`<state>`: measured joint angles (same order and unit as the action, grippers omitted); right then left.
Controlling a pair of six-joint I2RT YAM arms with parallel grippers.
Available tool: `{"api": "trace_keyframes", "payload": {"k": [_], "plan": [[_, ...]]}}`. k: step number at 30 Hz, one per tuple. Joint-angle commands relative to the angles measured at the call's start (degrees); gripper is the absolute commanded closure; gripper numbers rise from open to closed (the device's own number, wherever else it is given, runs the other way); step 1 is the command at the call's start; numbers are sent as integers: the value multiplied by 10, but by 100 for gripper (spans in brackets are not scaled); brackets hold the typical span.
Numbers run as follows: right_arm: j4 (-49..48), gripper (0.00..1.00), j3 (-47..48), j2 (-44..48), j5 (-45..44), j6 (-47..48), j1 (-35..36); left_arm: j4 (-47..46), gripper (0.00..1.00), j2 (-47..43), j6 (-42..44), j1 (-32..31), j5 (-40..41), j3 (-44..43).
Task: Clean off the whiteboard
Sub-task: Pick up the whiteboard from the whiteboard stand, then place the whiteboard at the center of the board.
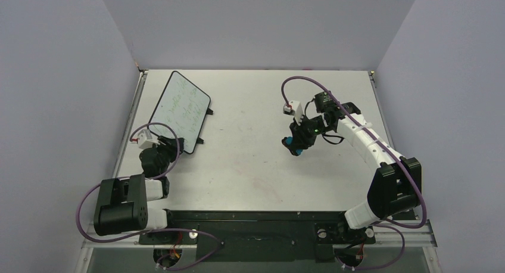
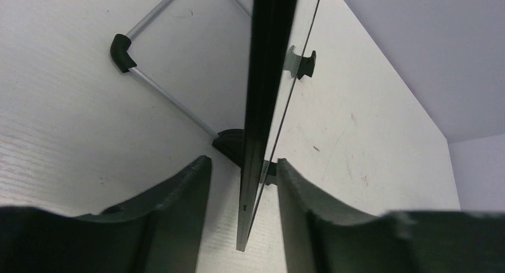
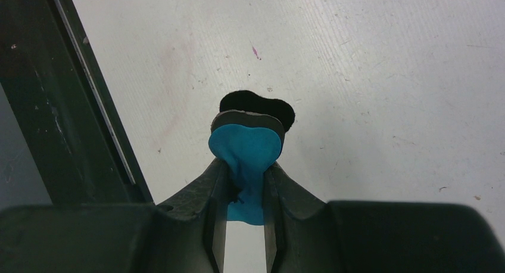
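The whiteboard (image 1: 178, 109) leans on its stand at the back left, with faint green writing on its white face. My left gripper (image 1: 174, 149) is at the board's near corner. In the left wrist view the board's dark edge (image 2: 262, 106) runs between the fingers of that gripper (image 2: 243, 163). A gap shows on both sides of the board, so the jaws are open around it. My right gripper (image 1: 298, 142) hovers over the table's middle right. It is shut on a blue-and-black eraser (image 1: 291, 146), and the blue foam (image 3: 247, 148) is squeezed between its fingers (image 3: 205, 189).
A thin wire stand (image 2: 161, 88) with black feet (image 2: 122, 52) holds the board up. Grey walls close in the table on three sides. The black mounting plate (image 1: 256, 225) lies along the near edge, and its dark rim (image 3: 53, 106) shows in the right wrist view.
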<state>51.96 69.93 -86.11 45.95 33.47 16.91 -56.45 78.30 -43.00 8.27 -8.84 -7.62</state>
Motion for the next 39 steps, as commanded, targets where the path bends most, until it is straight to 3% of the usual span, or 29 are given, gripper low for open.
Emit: {"api": "trace_keyframes", "payload": {"k": [1, 2, 4, 7, 15, 22, 30, 34, 39], "plan": [[1, 100, 4, -4, 20, 10, -4, -64, 77, 7, 4, -2, -5, -13], [2, 100, 5, -4, 20, 10, -4, -66, 93, 9, 5, -2, -7, -17], [3, 100, 5, -3, 20, 11, -6, -63, 100, 7, 9, 3, -16, -32], [6, 100, 5, 1, 23, 13, -11, -28, 100, -19, 41, 7, -32, -72], [15, 100, 7, 6, 31, 20, -22, 191, 100, -138, 168, 0, -75, -217], [29, 100, 10, 23, 44, 31, -40, 256, 100, -153, 162, -18, -174, -305], [51, 100, 2, 115, 57, 75, -83, 259, 100, -162, 61, -160, -277, -304], [57, 100, 0, 163, 53, 81, -83, 231, 100, -150, 24, -261, -258, -270], [99, 100, -5, 220, 61, 142, -83, 143, 100, -67, -25, -385, -242, -242]]}}
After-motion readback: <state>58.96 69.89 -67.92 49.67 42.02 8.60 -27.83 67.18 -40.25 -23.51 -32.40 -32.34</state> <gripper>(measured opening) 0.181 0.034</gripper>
